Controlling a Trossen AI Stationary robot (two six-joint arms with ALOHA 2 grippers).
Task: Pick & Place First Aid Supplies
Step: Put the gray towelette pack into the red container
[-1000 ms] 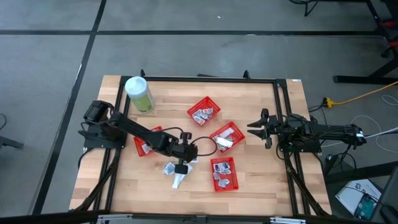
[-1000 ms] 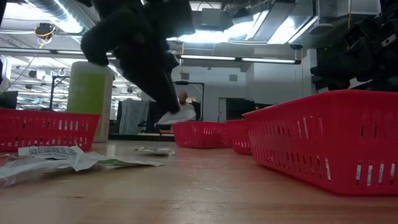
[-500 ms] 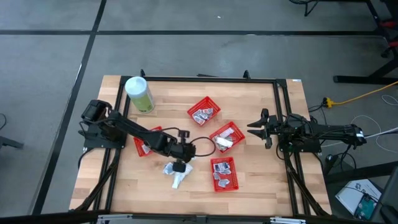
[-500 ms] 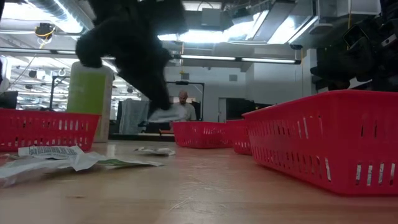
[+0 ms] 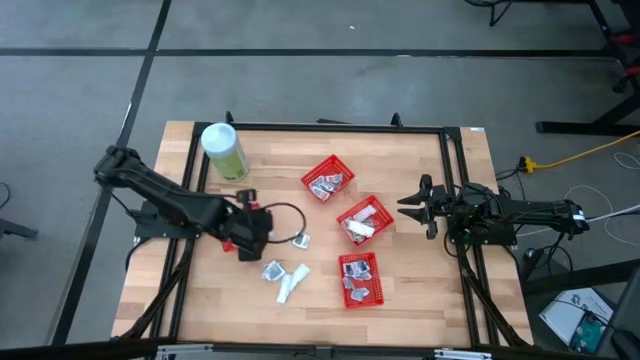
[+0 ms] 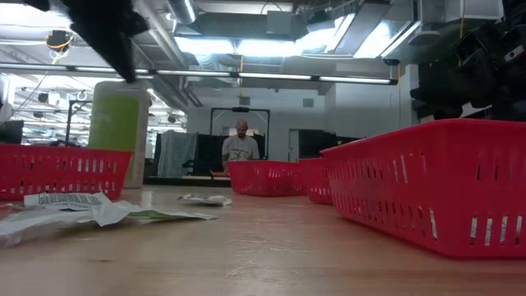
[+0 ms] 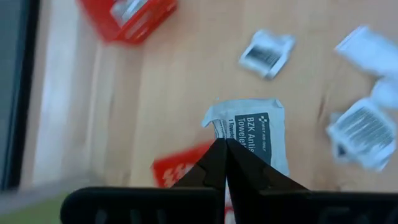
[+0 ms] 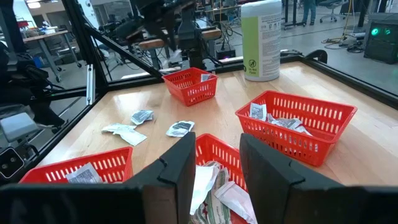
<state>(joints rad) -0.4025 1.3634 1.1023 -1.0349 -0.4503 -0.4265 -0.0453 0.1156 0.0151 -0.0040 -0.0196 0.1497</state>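
One packet [image 7: 255, 134] reading "BZK Antiseptic Towelette" sits pinched in the left end effector [image 7: 221, 149]; right end effector [image 8: 214, 165] gapes.

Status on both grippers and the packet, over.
Left gripper shut on towelette packet, near left basket. Right gripper open, idle at right. Loose packets nearby.

Loose packets [image 5: 283, 277] lie between left basket [image 5: 232, 228] and front basket [image 5: 360, 279]

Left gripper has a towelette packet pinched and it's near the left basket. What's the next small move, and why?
Probably carry it the last bit over the left red basket and only then open. The left gripper is shut on the towelette packet, and in the left wrist view mostly bare wood lies below the packet, with only a red corner showing. The right gripper waits open at the table's right side.
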